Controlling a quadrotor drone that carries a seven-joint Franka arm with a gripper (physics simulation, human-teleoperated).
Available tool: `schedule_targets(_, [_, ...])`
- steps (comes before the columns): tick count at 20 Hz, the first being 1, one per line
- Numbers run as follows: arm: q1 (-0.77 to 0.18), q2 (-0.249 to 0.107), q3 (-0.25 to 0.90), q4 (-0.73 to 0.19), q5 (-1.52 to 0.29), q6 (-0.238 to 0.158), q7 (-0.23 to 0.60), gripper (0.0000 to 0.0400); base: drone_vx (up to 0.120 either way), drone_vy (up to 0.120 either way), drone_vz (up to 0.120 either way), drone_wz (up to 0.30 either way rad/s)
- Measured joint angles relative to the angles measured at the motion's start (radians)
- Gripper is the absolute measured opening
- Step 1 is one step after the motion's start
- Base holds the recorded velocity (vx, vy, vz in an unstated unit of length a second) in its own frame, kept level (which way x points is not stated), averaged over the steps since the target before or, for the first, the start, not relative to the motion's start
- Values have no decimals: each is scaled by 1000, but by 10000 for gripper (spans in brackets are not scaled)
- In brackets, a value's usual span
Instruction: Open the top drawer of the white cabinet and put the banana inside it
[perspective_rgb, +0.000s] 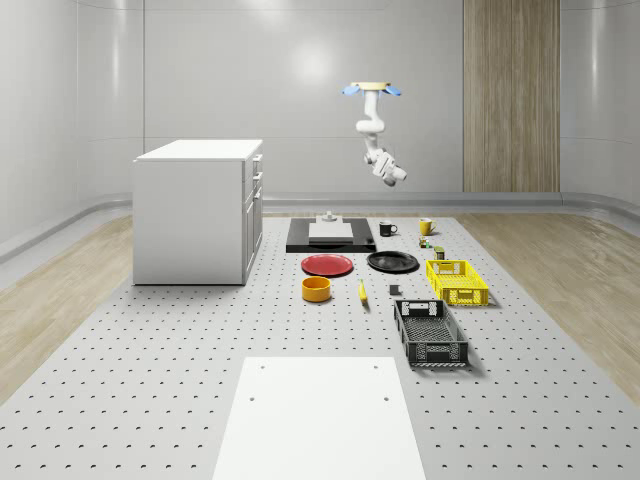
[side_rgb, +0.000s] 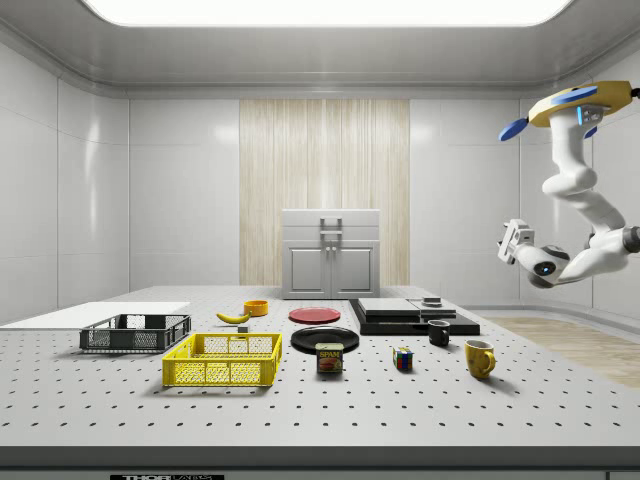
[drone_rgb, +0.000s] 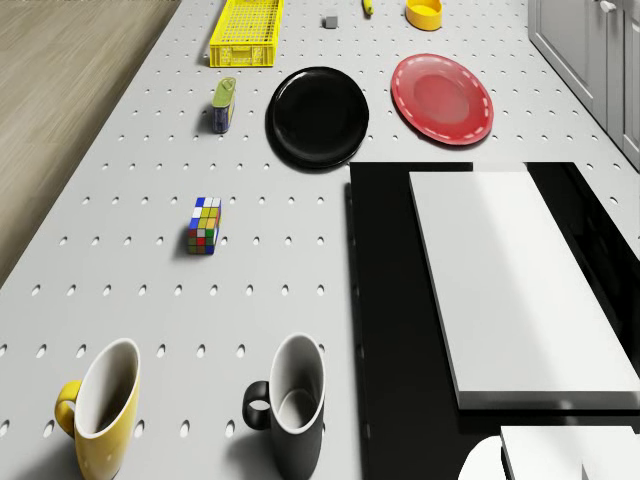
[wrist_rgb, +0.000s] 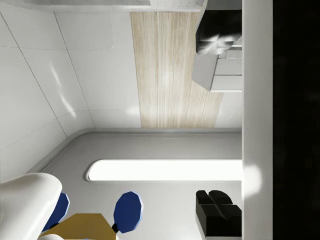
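Hovering high beyond the table's (perspective_rgb: 150, 380) far end — drone (perspective_rgb: 373, 90) aloft, claw (perspective_rgb: 392, 176) hanging well above the mugs (perspective_rgb: 388, 229). Lying beside the orange bowl (perspective_rgb: 316, 289) — banana (perspective_rgb: 362, 291), untouched. Claw state: cannot tell.

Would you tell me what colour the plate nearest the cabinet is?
The plate is red, clearest in the drone view.

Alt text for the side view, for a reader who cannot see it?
A drone hovers high at the side view's right, gripper held in the air. The white cabinet stands at the back, drawers shut; the banana lies on the table beside an orange bowl.
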Motion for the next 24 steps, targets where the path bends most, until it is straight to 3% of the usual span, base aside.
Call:
schedule_targets(7, [95,-35,-133,-81,182,18,-18,400,120,-120,120,0])
schedule_targets(18, [188,-91,-207,-120,216,73,-6,400,120,-120,120,0])
schedule_targets(24, [227,-120,-228,-128,203,103,8,400,120,-120,13,0])
